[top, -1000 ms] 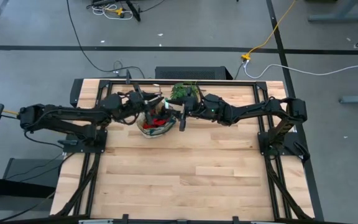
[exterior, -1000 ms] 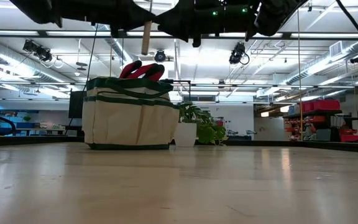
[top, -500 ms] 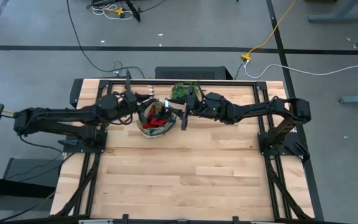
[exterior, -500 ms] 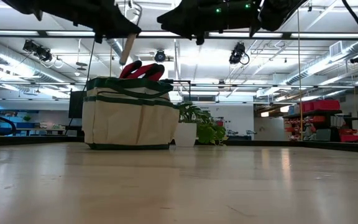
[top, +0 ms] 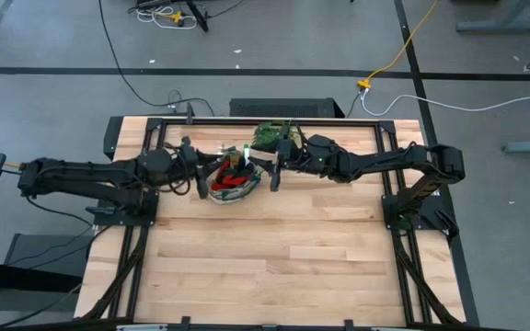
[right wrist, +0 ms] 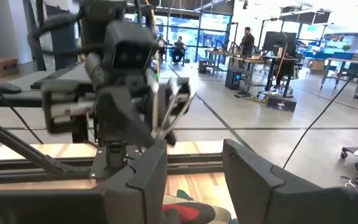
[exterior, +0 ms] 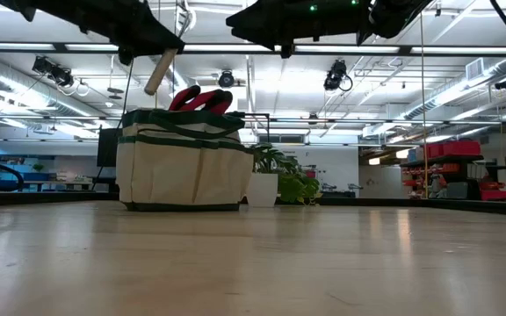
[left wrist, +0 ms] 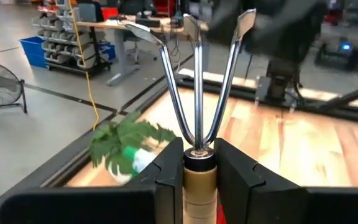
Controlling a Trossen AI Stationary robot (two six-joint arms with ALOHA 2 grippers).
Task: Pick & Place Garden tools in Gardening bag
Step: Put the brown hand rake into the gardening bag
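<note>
The cream gardening bag (exterior: 183, 168) with dark green trim stands on the table at the far middle (top: 232, 183). Red-and-black gloves (exterior: 200, 98) stick out of its top. A pale green spray bottle top (top: 246, 154) shows at the bag's far rim. My left gripper (top: 198, 172) is just left of the bag, above it, and is shut on the little hand rake (left wrist: 195, 93). My right gripper (top: 273, 176) is open and empty, above the bag's right side. My left gripper pinches the rake's wooden handle at its top end (left wrist: 199, 182), just below the dark collar, between its two fingers (left wrist: 168, 169). The three metal tines stick out past the fingertips. The rake is lifted clear, and its handle (exterior: 159, 72) slants down toward the table's left.
A leafy plant in a white pot (top: 272, 134) stands right behind the bag, at the far edge, and shows in the low view (exterior: 275, 180). The near half of the wooden table (top: 274, 267) lies bare.
My left gripper has gone from over the bag toward the table's left edge and a little nearer, still shut on the rake. The rake has tipped: its handle hung straight down before and now slants toward the left.
</note>
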